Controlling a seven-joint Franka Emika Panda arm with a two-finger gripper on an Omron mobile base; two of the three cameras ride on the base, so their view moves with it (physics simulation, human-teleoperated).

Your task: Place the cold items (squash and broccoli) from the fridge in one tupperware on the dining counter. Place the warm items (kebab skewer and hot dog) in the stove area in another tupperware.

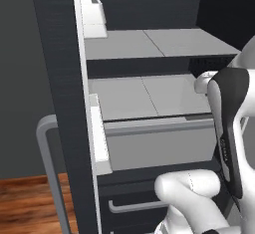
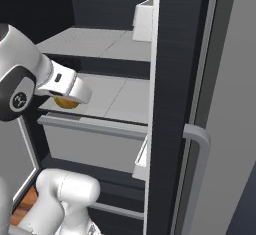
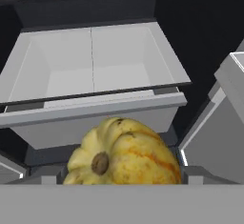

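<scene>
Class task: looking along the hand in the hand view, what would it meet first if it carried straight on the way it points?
Most likely the squash, which sits right ahead of it; how far off is unclear.

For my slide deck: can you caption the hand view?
Hand camera looking down past a yellow-orange squash toward an open, empty white fridge drawer below the shelf.

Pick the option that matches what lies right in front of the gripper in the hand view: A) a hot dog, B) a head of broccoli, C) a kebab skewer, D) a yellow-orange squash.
D: the hand view shows a ribbed yellow squash with orange streaks and a brown stem end, close to the camera, with an open white fridge drawer behind it.
</scene>
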